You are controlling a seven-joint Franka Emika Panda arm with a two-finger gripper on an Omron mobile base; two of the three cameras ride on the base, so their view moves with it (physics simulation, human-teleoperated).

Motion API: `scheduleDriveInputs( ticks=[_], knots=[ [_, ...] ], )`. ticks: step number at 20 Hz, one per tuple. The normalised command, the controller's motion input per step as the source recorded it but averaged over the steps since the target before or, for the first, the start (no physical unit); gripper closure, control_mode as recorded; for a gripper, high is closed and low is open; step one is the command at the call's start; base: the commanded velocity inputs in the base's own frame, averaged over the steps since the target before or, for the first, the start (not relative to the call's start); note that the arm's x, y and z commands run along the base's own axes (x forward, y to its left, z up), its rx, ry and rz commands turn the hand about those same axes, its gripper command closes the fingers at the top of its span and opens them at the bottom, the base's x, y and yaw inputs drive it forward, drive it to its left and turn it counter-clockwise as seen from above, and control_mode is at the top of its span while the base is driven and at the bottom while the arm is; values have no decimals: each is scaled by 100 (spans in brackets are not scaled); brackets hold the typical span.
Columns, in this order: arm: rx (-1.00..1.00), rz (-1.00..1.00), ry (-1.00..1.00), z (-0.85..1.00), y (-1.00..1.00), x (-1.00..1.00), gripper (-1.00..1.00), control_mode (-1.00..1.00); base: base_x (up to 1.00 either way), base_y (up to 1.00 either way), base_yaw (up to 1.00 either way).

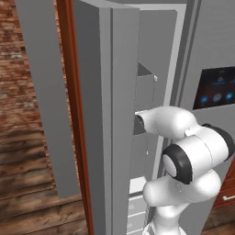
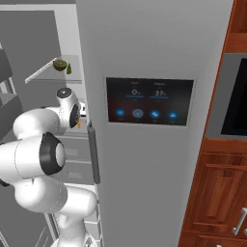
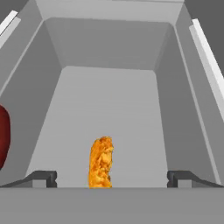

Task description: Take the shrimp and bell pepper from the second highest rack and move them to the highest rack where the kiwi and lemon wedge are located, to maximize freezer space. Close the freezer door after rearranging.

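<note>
Standing open at left of the left base view: freezer door point(image 1: 98, 114). Filling the hand view: grey second highest rack point(image 3: 109, 100). Poking in at its left edge: dark red bell pepper point(image 3: 3, 135). Lying low centre, long axis pointing up the frame: shrimp point(image 3: 101, 162), between the tips of the claw point(image 3: 111, 178), slightly left of midway. Gaping fully, gripping nothing. Showing no readable writing on the rack.

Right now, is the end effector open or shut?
Open: in the hand view the end effector has both fingertips standing far apart, with the shrimp between them, ungripped.
</note>
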Motion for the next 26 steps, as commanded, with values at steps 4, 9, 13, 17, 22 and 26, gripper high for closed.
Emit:
scheduleDriveInputs(
  ticks=[4,9,13,17,22,26],
  knots=[
    [-2,0,2,-31,0,5,-100,-100,0,0,0],
    [0,0,4,-34,0,6,100,-100,0,0,0],
    [0,0,2,-30,0,-1,100,-100,0,0,0],
    [0,0,0,-18,0,-17,100,-100,0,0,0],
    [0,0,0,-4,0,-18,100,-100,0,0,0],
    [0,0,-8,15,0,-38,100,-100,0,0,0]
  ],
)
